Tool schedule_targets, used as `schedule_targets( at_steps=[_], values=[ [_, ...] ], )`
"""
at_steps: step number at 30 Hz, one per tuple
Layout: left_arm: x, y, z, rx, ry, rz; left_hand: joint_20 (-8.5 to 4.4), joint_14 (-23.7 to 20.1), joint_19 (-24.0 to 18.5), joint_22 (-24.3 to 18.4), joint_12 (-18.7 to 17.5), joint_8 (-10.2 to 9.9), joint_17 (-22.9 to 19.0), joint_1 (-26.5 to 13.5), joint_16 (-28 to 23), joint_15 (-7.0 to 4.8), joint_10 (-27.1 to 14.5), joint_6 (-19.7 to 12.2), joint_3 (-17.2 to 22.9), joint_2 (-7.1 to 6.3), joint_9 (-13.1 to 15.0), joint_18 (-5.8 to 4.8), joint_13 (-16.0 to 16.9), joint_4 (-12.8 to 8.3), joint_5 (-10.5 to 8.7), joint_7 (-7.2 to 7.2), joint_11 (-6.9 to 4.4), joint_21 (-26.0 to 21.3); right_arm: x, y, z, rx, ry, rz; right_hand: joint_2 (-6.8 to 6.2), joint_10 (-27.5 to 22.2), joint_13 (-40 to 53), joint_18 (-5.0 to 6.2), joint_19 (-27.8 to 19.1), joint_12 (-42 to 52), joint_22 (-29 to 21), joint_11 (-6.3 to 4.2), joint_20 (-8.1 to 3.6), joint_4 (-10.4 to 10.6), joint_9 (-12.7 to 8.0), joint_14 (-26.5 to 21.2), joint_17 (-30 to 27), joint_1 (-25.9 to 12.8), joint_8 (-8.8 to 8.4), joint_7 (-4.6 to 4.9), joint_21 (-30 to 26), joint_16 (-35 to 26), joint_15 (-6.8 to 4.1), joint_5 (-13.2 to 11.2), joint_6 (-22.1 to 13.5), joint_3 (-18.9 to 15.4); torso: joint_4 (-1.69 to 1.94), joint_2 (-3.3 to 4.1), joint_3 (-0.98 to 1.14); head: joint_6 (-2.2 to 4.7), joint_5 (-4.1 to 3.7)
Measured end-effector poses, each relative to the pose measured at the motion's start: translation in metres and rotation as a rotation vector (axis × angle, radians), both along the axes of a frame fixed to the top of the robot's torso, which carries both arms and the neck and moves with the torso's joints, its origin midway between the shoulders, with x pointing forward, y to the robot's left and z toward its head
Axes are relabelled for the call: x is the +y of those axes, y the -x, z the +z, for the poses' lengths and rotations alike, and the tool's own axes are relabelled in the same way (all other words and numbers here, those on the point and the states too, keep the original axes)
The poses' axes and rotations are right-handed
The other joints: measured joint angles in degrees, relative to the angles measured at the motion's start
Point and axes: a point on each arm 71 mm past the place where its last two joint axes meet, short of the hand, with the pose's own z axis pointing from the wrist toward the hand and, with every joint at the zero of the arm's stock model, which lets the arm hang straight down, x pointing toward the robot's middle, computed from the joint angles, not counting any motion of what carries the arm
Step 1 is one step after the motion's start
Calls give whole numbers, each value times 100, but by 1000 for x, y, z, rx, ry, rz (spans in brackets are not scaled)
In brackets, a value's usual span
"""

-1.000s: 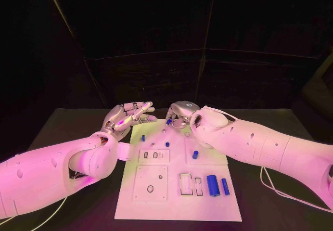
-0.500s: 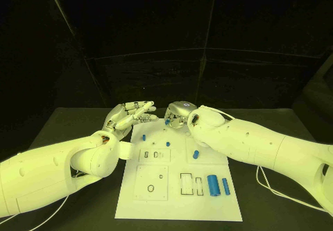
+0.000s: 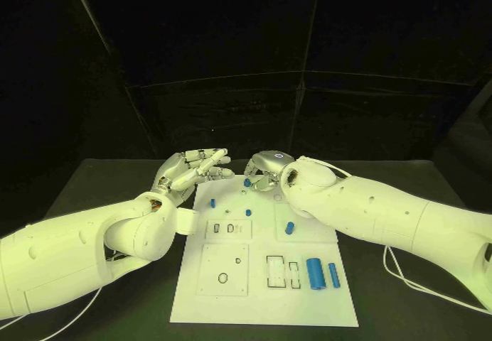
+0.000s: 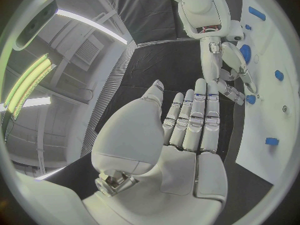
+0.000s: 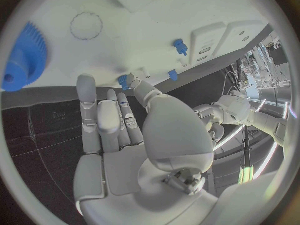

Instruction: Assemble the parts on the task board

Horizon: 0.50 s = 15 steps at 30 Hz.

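While both arms reach toward the far end of the black worktop (image 3: 92, 185), the white task board (image 3: 261, 298) lies in the middle of it, running from twelve o'clock to six o'clock in the head view. The left hand (image 3: 193, 170) hovers off the board's far corner at about eleven o'clock, palm turned sideways, fingers straight and close together, holding nothing. The right hand (image 3: 269, 170) is at the board's far edge near twelve o'clock, its fingers partly curled and mostly against the dark background in its own wrist view and gripping nothing; a small blue part (image 3: 247, 182) sits just beside its fingertips (image 5: 86, 85). Two more small blue parts (image 3: 212, 202) stand nearby on the far half of the board, and a short blue peg (image 3: 289, 228) lies toward the three o'clock side. Two blue cylinders (image 3: 315, 273) lie side by side near the board's four o'clock corner, next to rectangular recesses (image 3: 275, 272). A blue gear (image 5: 25, 55) rests on the board, seen in the right wrist view.
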Motion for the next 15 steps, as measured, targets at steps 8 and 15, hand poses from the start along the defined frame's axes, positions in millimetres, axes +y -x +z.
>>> schedule_targets(
  at_steps=[8,15],
  values=[
    [6,0,0,1,-4,10,-20,0,20,-11,0,0,14,0,0,0,0,0,0,0,-5,-1,0,-32,0,0,0,-21,-45,14,9,-21,-45,-29,-39,893,181,0,421,679,748,-135,-80,186,57,30,522,-39,103,-14,480,343,-57,324,235,-204,-36,-14,3,-4,26],
    [9,0,0,1,-5,13,-20,0,20,-10,0,0,14,26,0,0,0,0,9,26,-5,-1,0,-41,0,0,0,-21,-88,16,26,3,-130,-131,-323,2080,901,-155,841,1798,1530,-398,-277,504,64,16,1209,-323,150,-183,997,798,-276,438,297,-655,-82,-34,7,12,26]
  ],
)
